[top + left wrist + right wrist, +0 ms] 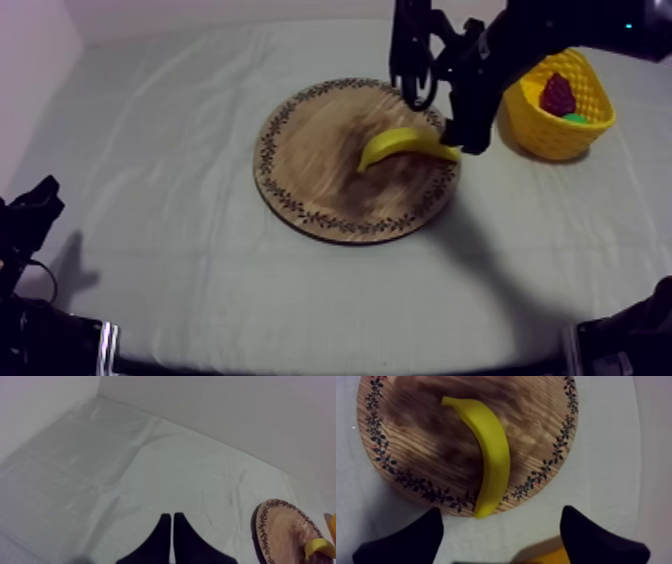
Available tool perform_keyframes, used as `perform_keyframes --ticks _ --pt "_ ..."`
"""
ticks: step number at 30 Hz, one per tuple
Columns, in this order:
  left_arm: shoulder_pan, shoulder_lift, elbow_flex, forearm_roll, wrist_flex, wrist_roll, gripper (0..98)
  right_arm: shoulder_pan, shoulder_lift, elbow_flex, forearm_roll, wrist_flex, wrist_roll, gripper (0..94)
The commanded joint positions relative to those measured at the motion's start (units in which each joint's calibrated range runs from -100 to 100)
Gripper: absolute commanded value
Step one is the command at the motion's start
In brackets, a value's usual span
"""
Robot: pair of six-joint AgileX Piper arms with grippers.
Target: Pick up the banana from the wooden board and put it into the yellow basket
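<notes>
Yellow and curved, the toy banana [493,461] lies on the round wooden board with the patterned rim [310,160]. It is on the side nearest the yellow basket [545,135], with one end reaching the board's rim. My right gripper [501,513] hangs just over that end. Its two black fingers [411,541] are spread wide, one to each side, with nothing gripped between them. In the top view my right arm comes in from the upper right, between board and basket. The basket stands on the grey-white cloth [150,150] near the board and holds a small red fruit [557,95] and a green thing [575,118] I cannot make out. My left gripper [172,526] sits low at its own side of the table, well apart from the board, its fingers pressed together into a narrow wedge on nothing.
</notes>
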Motion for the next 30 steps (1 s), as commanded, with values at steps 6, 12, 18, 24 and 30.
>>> perform_keyframes --ticks 6,12,18,24,30 --pt "-0.01 0.03 0.04 0.00 0.00 0.01 0.1 -0.39 8.87 -0.66 2.67 -2.59 -3.54 78.8" --pt "-0.01 0.03 0.04 0.00 0.00 0.01 0.1 -0.04 13.77 -3.99 1.66 -3.85 -3.31 78.7" --pt "-0.01 0.03 0.04 0.00 0.00 0.01 0.1 -0.05 17.78 -6.76 1.67 -3.96 -3.42 78.3" --pt "-0.01 0.03 0.04 0.00 0.00 0.01 0.1 -0.54 21.33 -9.16 1.95 -4.16 -3.99 76.8" --pt "-0.01 0.03 0.04 0.00 0.00 0.01 0.1 -1.04 23.87 -11.99 1.74 -2.59 -4.10 62.7"
